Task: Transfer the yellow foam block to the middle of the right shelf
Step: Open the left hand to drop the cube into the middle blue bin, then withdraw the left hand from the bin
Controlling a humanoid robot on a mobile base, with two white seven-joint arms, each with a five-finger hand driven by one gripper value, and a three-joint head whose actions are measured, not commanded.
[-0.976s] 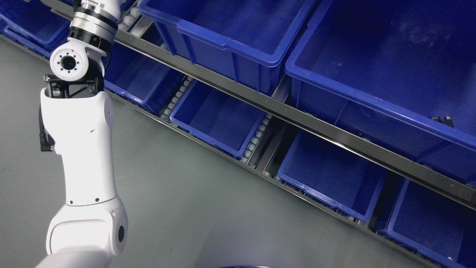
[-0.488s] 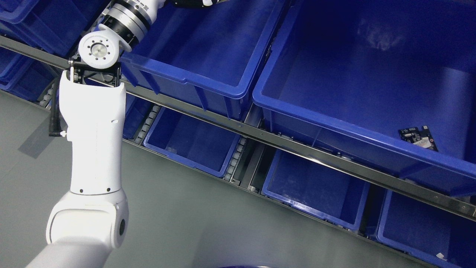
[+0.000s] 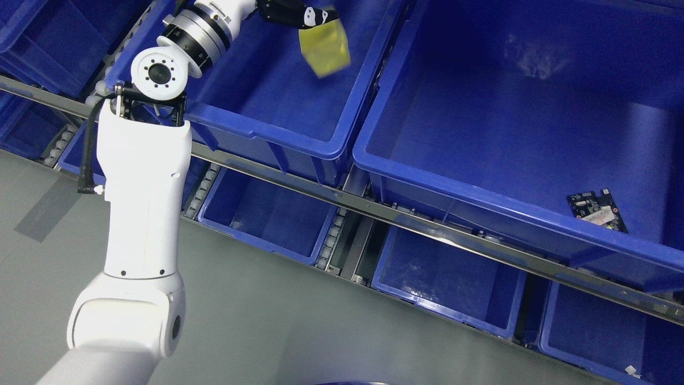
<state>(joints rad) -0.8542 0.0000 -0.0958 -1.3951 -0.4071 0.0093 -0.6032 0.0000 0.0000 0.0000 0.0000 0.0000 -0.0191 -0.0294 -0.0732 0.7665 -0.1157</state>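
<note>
Yellow foam block (image 3: 324, 47), let go by left hand (image 3: 291, 13) fingers, falls into blue bin (image 3: 278, 136).

Tilted metal shelf (image 3: 427, 224) on a grey floor (image 3: 256, 321); blue bins sit on two tiers. The large upper-right bin (image 3: 481, 192) holds a circuit board (image 3: 597, 211).

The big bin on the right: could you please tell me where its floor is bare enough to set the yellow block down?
Most of the big bin's floor is bare, from its left wall across the middle. Only the near right corner is taken, by a small circuit board. The left hand has let go of the yellow block over the neighbouring bin, left of the shared rims.
</note>
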